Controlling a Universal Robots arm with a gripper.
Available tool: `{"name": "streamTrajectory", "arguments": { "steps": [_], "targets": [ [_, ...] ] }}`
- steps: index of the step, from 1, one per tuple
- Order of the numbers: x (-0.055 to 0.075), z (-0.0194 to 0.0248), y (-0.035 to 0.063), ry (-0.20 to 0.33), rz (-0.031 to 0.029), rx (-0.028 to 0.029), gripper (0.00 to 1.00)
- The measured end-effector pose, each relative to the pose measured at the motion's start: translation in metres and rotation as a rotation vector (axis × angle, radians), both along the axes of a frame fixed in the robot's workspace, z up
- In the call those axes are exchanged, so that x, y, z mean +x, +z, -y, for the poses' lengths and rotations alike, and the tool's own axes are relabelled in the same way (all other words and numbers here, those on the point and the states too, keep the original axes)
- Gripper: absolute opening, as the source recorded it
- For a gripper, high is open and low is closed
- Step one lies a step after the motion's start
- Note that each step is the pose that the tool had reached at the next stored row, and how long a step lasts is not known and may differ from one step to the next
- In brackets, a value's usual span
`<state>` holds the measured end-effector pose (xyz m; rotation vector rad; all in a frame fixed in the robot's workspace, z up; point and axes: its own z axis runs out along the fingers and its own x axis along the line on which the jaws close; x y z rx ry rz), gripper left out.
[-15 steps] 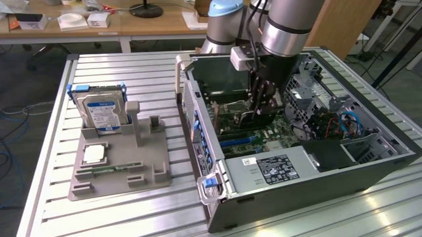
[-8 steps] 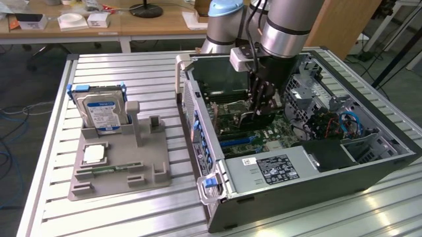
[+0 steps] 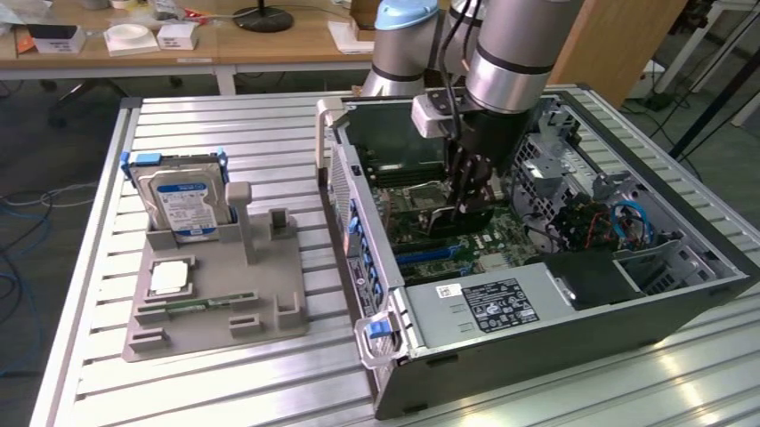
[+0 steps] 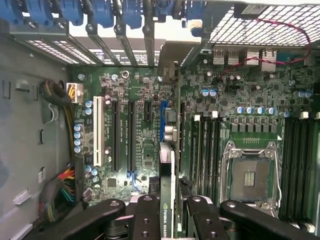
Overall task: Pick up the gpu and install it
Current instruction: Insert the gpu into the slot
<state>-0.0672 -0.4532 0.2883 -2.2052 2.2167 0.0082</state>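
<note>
Down inside the open computer case [image 3: 535, 365], the gripper [image 4: 170, 217] is closed to a narrow gap on the gpu [image 4: 167, 165]. Its dark fingers [image 4: 145, 215] press against both faces of the thin card. The gpu stands on edge over the motherboard [image 4: 142, 155], in line with the motherboard's blue slot [image 4: 163, 117]. Whether the card's lower edge touches the motherboard cannot be told.

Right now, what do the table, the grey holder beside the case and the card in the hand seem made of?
The table looks like bare aluminium: silvery, ribbed, glinting. The holder looks matte grey plastic. The gpu, edge-on, shows green circuit board with a dark labelled strip.
</note>
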Motion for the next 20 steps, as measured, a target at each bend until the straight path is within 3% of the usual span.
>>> {"name": "streamTrajectory", "arguments": {
  "steps": [7,20],
  "targets": [
    [-0.009,0.0000,-0.0089,0.000,0.0027,-0.0024,0.26],
    [-0.011,0.0000,-0.0184,0.000,0.0033,-0.0029,0.26]
  ]
}}
